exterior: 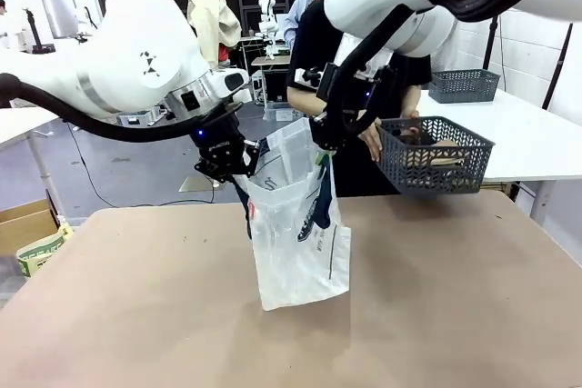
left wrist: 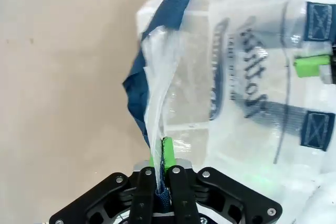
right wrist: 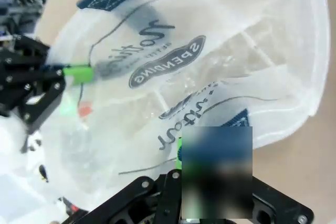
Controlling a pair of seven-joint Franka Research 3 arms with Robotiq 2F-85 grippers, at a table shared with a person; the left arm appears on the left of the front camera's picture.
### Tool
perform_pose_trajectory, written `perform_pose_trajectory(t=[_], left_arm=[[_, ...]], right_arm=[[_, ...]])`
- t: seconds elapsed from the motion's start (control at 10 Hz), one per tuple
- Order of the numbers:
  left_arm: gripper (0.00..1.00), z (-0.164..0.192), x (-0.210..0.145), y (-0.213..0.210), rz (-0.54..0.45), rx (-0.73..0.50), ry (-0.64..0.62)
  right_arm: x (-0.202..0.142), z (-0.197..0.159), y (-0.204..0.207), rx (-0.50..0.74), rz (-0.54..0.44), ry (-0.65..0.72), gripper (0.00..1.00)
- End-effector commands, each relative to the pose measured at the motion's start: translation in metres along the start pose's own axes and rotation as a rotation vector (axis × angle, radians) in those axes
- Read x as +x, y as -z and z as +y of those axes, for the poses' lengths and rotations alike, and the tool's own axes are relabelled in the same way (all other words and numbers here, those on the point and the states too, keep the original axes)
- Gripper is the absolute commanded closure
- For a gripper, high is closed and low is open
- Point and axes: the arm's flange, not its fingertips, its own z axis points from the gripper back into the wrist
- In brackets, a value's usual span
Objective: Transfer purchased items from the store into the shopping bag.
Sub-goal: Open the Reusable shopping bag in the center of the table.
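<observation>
- While it stands mid-surface (exterior: 136, 315), treat the shopping bag (exterior: 300, 243) as limp, light, slippery film; take hold at the rim or the navy straps.
- Clamped on the rim beside a strap: left claw (left wrist: 161, 153).
- Shut on the opposite rim: right claw (exterior: 326, 138).
- Farther off, at a person's hand (exterior: 371, 143): the store (exterior: 436, 170), purchased items (exterior: 444, 159) dimly inside.

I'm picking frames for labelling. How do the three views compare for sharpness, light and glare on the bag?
Front view: even room light, sharp; the bag throws only a faint shadow on the table. Left wrist view: the left gripper is crisp on the bag's edge, the print beyond slightly soft. Right wrist view: softest; the bag looks hazy, its print upside down.
</observation>
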Motion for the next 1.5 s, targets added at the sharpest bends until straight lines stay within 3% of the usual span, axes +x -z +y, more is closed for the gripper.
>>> perform_pose_trajectory(t=[0.0, 0.3, 0.5, 0.7, 0.9, 1.1, 1.3, 1.4], left_arm=[[1.0, 0.019, -0.009, -0.003, -0.067, 0.054, 0.011], [1.0, 0.047, -0.017, -0.009, -0.109, 0.163, -0.001], [1.0, 0.065, -0.023, -0.021, -0.157, 0.182, -0.05], [1.0, 0.069, -0.027, -0.028, -0.187, 0.201, -0.047], [1.0, 0.051, -0.03, -0.015, -0.194, 0.239, 0.034], [1.0, 0.046, -0.031, -0.003, -0.146, 0.256, 0.117], [1.0, 0.053, -0.029, -0.001, -0.16, 0.292, 0.102], [1.0, 0.041, -0.032, -0.005, -0.138, 0.241, 0.104]], right_arm=[[0.012, -0.016, -0.017, 0.03, 0.134, -0.046, 1.0], [0.012, -0.026, -0.034, 0.061, 0.212, -0.05, 1.0], [0.01, -0.034, -0.028, -0.038, 0.249, -0.221, 1.0], [0.012, -0.035, -0.004, -0.193, 0.199, -0.379, 1.0], [0.016, -0.033, 0.027, -0.188, 0.177, -0.484, 1.0], [0.02, -0.031, 0.038, -0.194, 0.199, -0.506, 1.0], [0.022, -0.032, 0.037, -0.211, 0.183, -0.491, 1.0], [0.022, -0.032, 0.036, -0.206, 0.16, -0.459, 1.0]])
